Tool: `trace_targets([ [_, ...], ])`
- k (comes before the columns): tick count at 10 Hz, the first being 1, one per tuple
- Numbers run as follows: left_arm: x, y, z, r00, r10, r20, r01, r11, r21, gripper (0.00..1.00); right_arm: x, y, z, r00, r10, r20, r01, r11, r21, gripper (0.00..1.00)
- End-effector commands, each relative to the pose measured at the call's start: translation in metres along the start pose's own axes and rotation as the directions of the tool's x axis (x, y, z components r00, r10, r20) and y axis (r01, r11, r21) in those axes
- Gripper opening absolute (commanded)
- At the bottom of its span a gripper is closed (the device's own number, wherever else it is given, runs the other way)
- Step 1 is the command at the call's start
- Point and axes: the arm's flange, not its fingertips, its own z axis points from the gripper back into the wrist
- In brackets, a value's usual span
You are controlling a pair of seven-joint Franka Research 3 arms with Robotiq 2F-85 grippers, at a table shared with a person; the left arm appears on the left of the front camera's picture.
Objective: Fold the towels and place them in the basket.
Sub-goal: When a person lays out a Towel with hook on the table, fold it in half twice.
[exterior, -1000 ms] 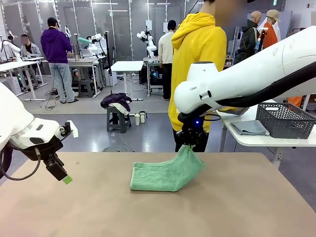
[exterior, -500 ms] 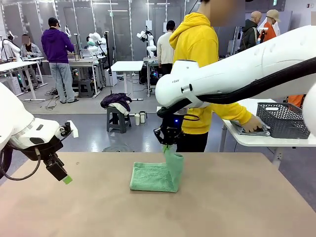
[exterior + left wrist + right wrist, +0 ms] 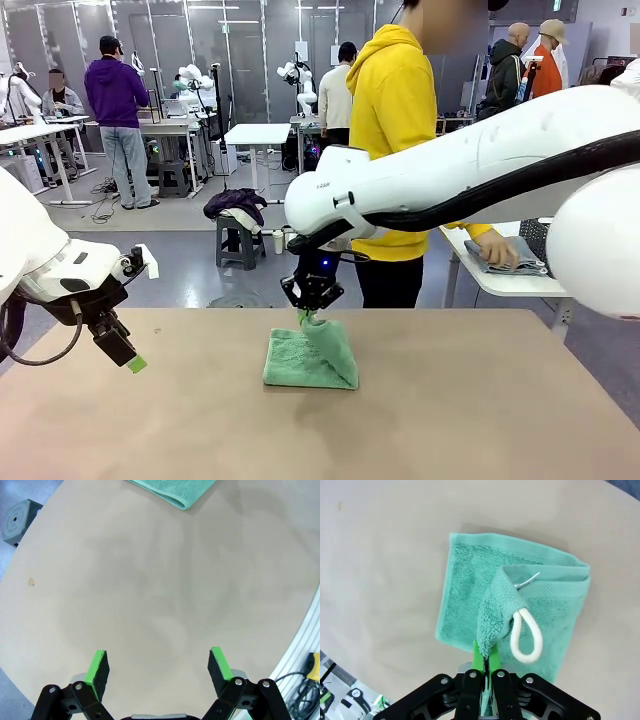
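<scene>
Mid-frame in the front view, the right end effector (image 3: 308, 314) is clamped on a corner of the towel (image 3: 300, 362), lifted above the half-folded cloth. Best lay that corner flush along the towel's left edge, then let go. The left end effector (image 3: 159, 662), fingers apart, hangs over bare table (image 3: 150, 580).

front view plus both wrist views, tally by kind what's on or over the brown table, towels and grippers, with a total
mint-green towel: 1, lying on the table
grippers: 2, the left gripper open over bare table, the right gripper shut on a corner of the towel
total: 3
</scene>
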Motion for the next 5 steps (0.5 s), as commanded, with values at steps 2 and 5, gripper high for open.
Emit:
trace_targets([
  [2,0.001,-0.002,0.000,1.000,0.014,-0.011,-0.014,1.000,0.007,1.00,0.018,0.011,-0.020,0.999,-0.036,0.024,0.036,0.999,0.001,0.00],
  [5,0.001,-0.002,0.000,1.000,0.014,-0.011,-0.014,1.000,0.007,1.00,0.027,0.017,-0.041,1.000,-0.018,0.010,0.018,1.000,0.001,0.00],
])
